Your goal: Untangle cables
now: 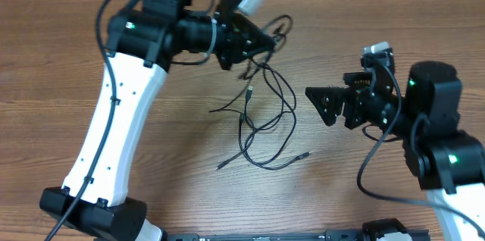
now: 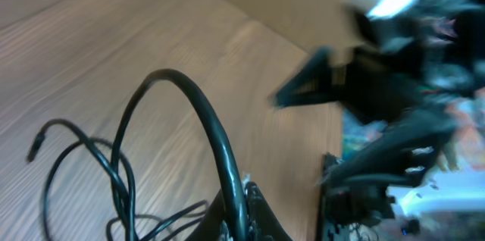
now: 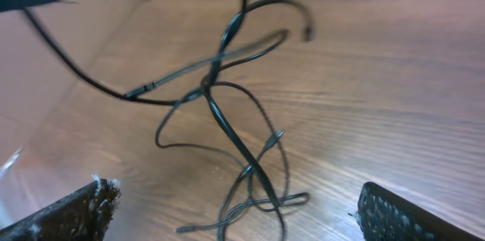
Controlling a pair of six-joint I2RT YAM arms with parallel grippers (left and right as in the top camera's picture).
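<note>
The left pincer (image 1: 254, 44) was raised above the tabletop (image 1: 189, 180) and closed on the cables (image 1: 267, 123). In the left wrist view one thick loop (image 2: 216, 135) arched up from between its dark fingers. From that grip the thin black cords hung down in loose, crossing loops. Their lower ends and small plug tips (image 1: 303, 154) lay on the wood, between the two arms. The right pincer (image 1: 317, 103) hovered just beside the bundle, apart from it and pointing toward it. Its jaws stood wide and held nothing, and its pads (image 3: 83, 207) framed the tangle (image 3: 227, 131) in the right wrist view.
</note>
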